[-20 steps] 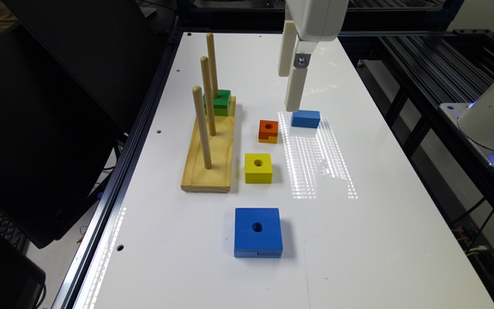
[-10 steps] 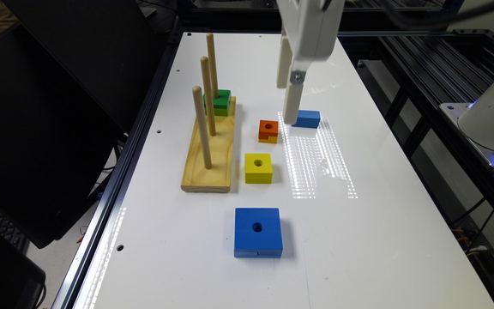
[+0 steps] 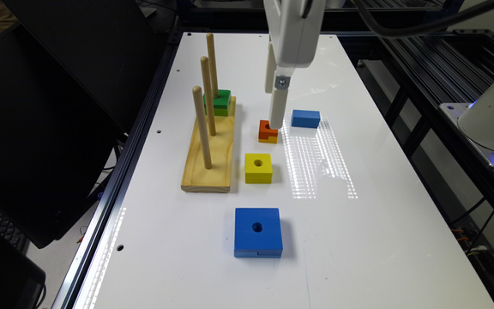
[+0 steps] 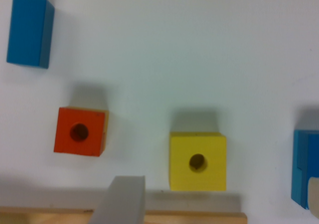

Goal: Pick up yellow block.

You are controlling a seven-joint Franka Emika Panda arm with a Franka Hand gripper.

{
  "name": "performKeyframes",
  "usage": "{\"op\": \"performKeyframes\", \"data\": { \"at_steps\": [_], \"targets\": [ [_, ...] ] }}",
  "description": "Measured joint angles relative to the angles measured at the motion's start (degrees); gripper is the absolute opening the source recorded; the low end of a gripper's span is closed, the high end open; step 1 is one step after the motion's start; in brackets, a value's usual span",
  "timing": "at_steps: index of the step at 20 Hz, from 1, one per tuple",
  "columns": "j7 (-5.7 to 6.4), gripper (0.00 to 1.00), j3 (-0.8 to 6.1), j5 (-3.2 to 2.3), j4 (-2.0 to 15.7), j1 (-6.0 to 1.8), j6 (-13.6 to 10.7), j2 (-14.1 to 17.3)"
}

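Yellow block [image 3: 258, 168] flat on the white table [image 3: 358, 240], hole up, untouched, just right of the wooden peg base [image 3: 209, 154] in the exterior view and beside that base's near end; also seen from above in the wrist view [image 4: 198, 160], close to the base's edge [image 4: 199, 217]. Gripper [image 3: 276, 112] hanging above the table farther back, its tip in front of the orange block [image 3: 268, 131], between the yellow block and the small blue block [image 3: 305, 118]. Fingers [image 4: 121, 200]: both tips visible in the wrist view, wide apart; nothing seen held. Orange block [image 4: 80, 131] a short way beyond the yellow one, apart from it. Small blue block [image 4: 29, 31] farther off to the right. Big blue block [image 3: 258, 231] nearest the camera, well apart from the yellow one, hole up. Green block [image 3: 217, 102] sitting on the far end of the base, on a peg [image 3: 212, 65]. Two more pegs standing bare nearer along the base.
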Motion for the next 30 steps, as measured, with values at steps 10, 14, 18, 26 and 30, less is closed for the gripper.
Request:
{"op": "performKeyframes", "data": {
  "at_steps": [10,14,18,26,30],
  "targets": [
    [0.0,1.0,-0.05,-0.39,1.08,-0.12,2.32,4.12],
    [0.0,1.0,-0.09,-0.53,1.29,-0.16,3.09,5.11],
    [0.01,1.0,-0.1,-0.65,1.25,-0.16,3.67,6.18],
    [0.16,1.0,-0.19,-1.18,1.33,-0.18,6.07,8.64],
    [0.16,1.0,-0.21,-1.26,1.28,-0.18,6.76,9.69]
  ]
}}
